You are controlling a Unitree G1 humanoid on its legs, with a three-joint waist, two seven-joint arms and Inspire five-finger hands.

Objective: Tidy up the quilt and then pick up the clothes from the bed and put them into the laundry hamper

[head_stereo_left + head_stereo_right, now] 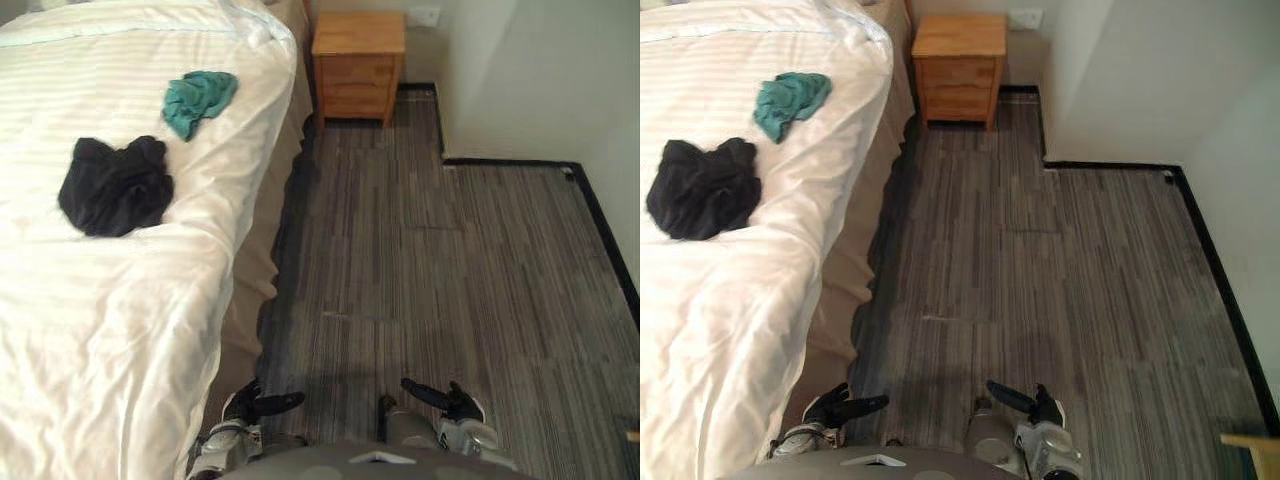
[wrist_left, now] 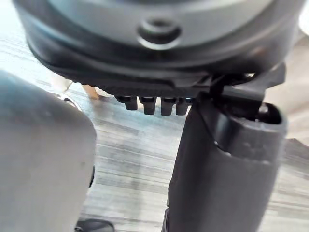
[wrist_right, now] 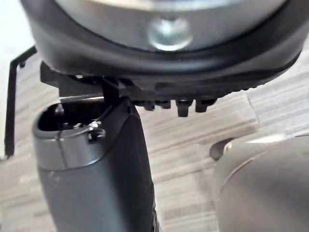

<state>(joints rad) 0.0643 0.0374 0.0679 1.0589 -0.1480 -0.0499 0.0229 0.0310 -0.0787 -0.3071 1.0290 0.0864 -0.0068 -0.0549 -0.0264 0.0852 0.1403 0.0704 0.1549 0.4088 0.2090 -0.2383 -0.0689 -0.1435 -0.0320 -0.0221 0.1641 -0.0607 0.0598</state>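
The white quilt (image 1: 120, 330) lay spread over the bed (image 1: 255, 270), lightly creased but broadly flat, so the tidying step appeared largely settled and the clothes step not yet begun. A wooden nightstand (image 1: 358, 62) stood on the striped floor (image 1: 450, 270) beyond. The black garment (image 1: 115, 187) sat bunched mid-quilt, the teal garment (image 1: 198, 100) just beyond it, apart. The left hand (image 1: 262, 404) and right hand (image 1: 445, 397) hung low over the floor, fingers relaxed, holding nothing. The next move probably called for turning bedward and reaching the black garment first.
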